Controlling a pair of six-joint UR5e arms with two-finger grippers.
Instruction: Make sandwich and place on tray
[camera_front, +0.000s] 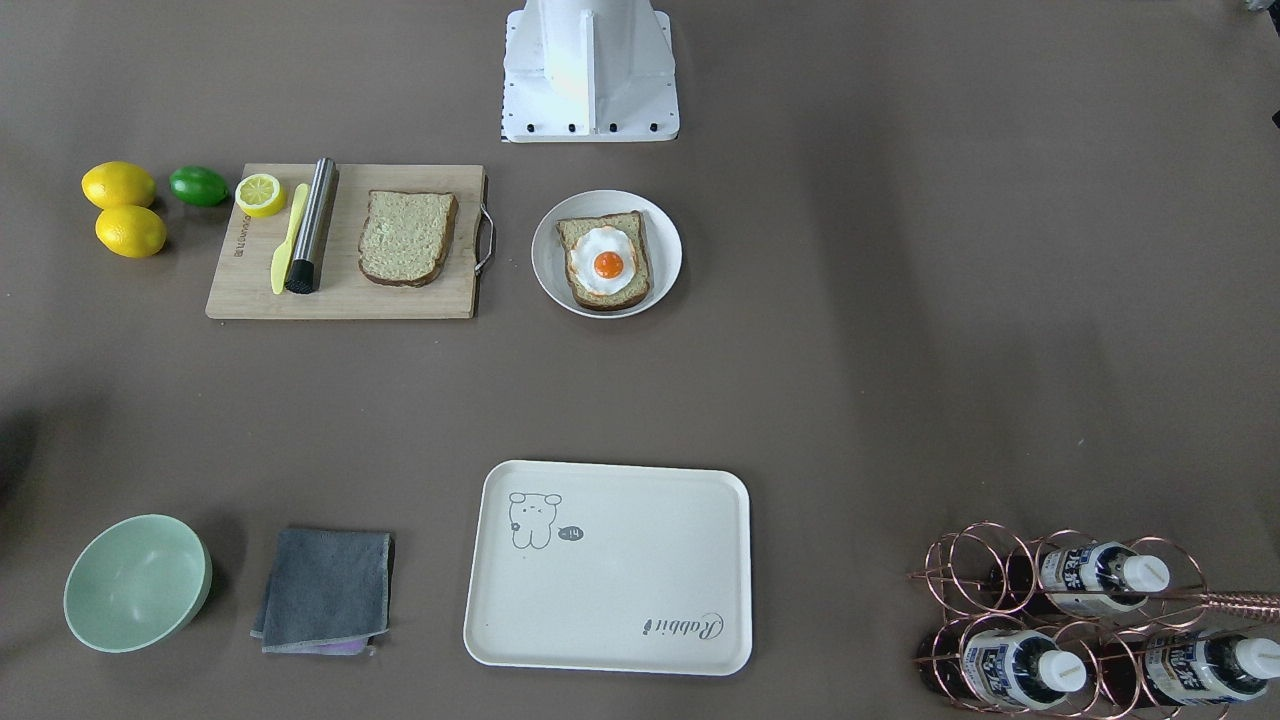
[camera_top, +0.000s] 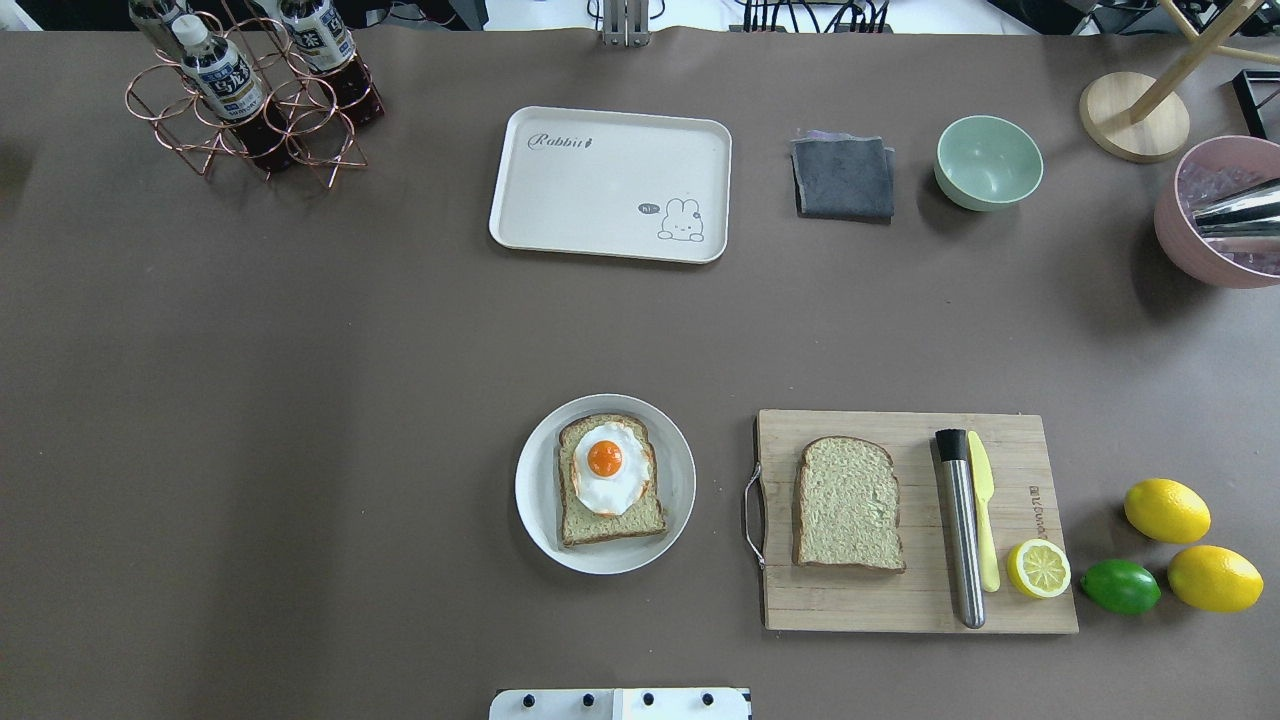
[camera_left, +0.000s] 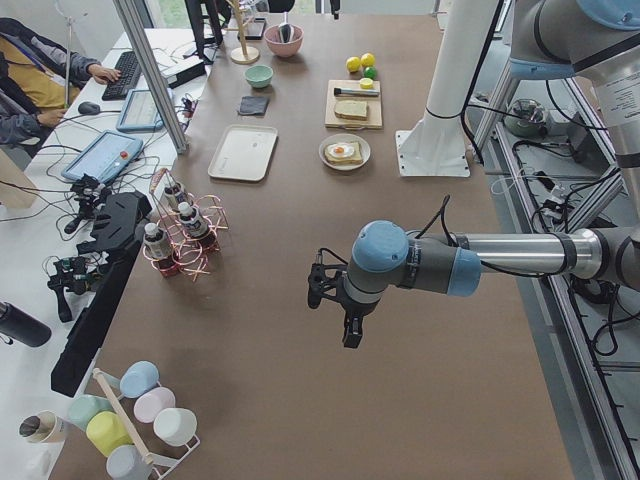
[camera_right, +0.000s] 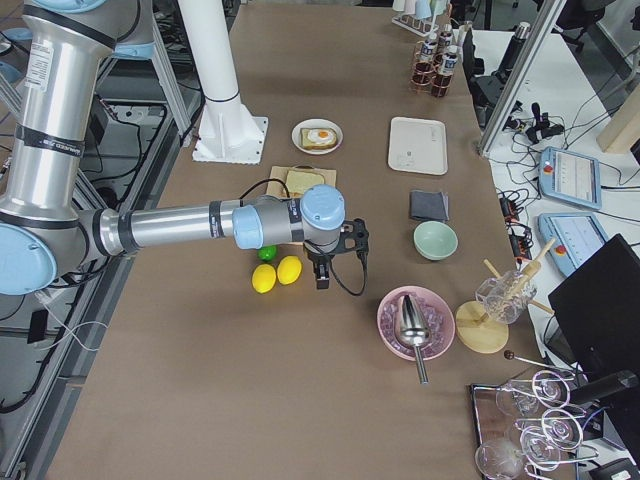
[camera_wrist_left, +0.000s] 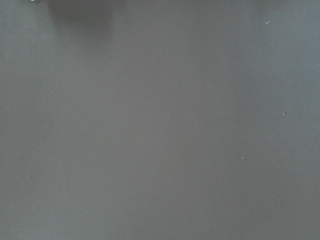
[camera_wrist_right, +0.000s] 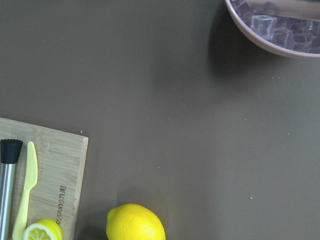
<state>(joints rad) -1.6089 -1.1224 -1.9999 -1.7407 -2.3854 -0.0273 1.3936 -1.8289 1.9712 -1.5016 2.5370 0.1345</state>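
Note:
One wholegrain bread slice (camera_top: 608, 525) topped with a fried egg (camera_top: 607, 466) lies on a round white plate (camera_top: 530, 490) near the robot base. A second bare bread slice (camera_top: 848, 503) lies on the wooden cutting board (camera_top: 1020, 600). The cream tray (camera_top: 600, 190) with the "Rabbit" script sits empty on the far side. The left gripper (camera_left: 350, 335) hovers over bare table far to the left. The right gripper (camera_right: 322, 278) hovers by the lemons. Both show only in side views, and both are open.
The board also bears a steel muddler (camera_top: 961, 530), a yellow knife (camera_top: 984, 520) and a half lemon (camera_top: 1038, 568). Two lemons (camera_top: 1166, 510) and a lime (camera_top: 1120, 586) lie beside it. A grey cloth (camera_top: 843, 178), green bowl (camera_top: 988, 162), bottle rack (camera_top: 250, 95) and pink ice bowl (camera_top: 1215, 215) line the far edge.

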